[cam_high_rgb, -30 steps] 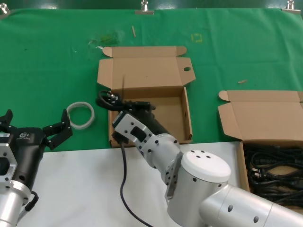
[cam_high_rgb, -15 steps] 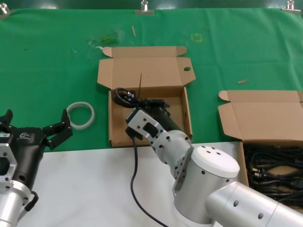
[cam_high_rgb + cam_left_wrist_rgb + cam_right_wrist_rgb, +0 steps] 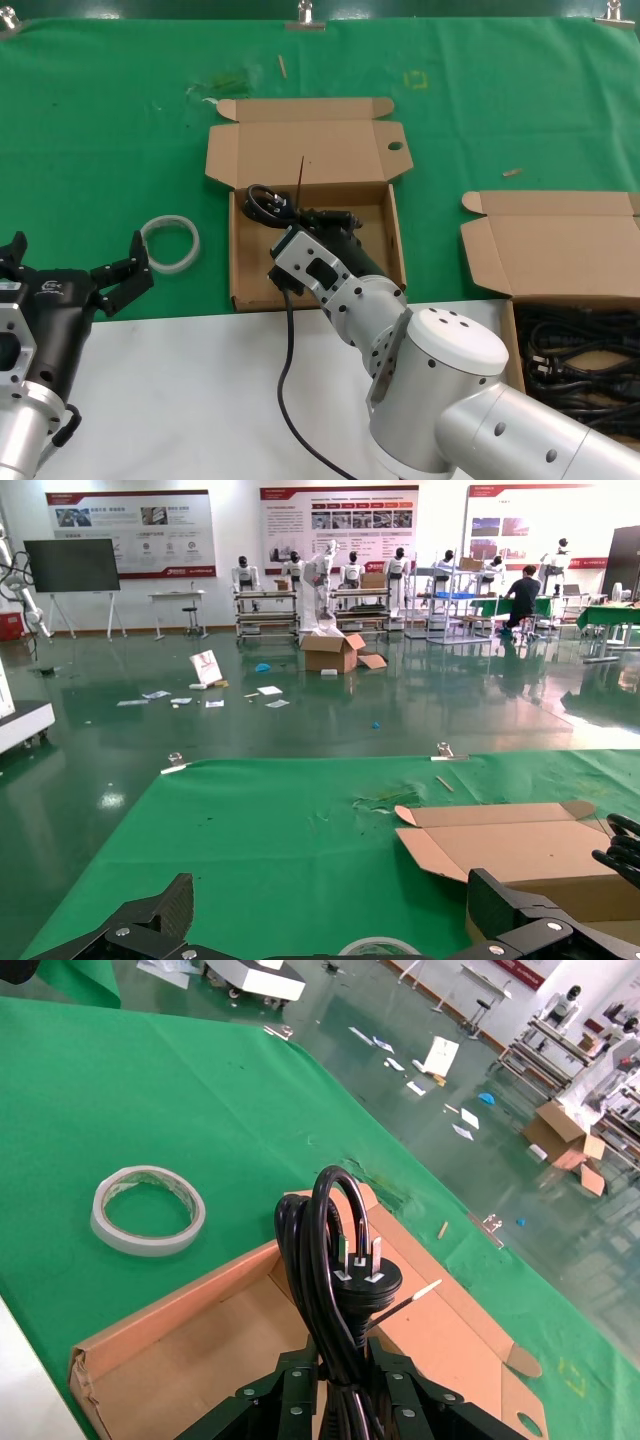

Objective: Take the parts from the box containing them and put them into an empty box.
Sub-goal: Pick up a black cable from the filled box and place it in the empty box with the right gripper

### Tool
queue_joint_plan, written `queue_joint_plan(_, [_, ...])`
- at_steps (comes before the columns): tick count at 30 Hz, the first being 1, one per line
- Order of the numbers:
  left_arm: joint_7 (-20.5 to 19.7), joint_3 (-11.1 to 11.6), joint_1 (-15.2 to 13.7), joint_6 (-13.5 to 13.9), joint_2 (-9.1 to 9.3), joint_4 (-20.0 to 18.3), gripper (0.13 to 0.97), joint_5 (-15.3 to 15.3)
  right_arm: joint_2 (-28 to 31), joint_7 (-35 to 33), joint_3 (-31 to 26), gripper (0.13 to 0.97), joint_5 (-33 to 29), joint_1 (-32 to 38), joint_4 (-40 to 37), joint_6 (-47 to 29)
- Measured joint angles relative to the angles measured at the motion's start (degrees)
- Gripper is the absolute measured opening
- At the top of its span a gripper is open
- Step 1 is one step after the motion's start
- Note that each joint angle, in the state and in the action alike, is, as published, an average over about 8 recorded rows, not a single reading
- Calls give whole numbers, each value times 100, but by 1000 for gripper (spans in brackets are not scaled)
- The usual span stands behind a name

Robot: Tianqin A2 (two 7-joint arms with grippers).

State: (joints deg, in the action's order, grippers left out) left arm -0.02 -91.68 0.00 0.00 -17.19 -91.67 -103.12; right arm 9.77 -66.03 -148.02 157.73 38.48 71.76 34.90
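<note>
My right gripper [image 3: 312,220] is shut on a black bundled power cable [image 3: 266,205] and holds it just above the inside of the empty box [image 3: 248,272], whose lid tab has a small round hole [image 3: 395,146]. In the right wrist view the cable [image 3: 335,1250] stands up from my gripper [image 3: 345,1372], plug pins showing, over the box floor [image 3: 200,1360]. More black cables [image 3: 575,355] lie in the box containing them [image 3: 560,250] at the right. My left gripper [image 3: 75,272] waits open at the lower left; its fingers [image 3: 150,920] hold nothing.
A white translucent ring [image 3: 170,243] lies on the green cloth left of the empty box, also in the right wrist view [image 3: 147,1210]. The white table edge [image 3: 180,400] runs along the front. Small scraps lie on the cloth at the back [image 3: 225,82].
My right gripper has carried the cable to the right and farther over the empty box, with only a small shift in the last half second. The left arm has not moved.
</note>
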Motion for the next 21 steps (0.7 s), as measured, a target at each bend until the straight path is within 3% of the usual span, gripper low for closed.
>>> queue_joint_plan(17, [0,0,0,0,0,0,966,0,0,0,0,257,0,0,0,0])
queue_joint_plan(21, [0,0,0,0,0,0,966,0,0,0,0,307,0,0,0,0])
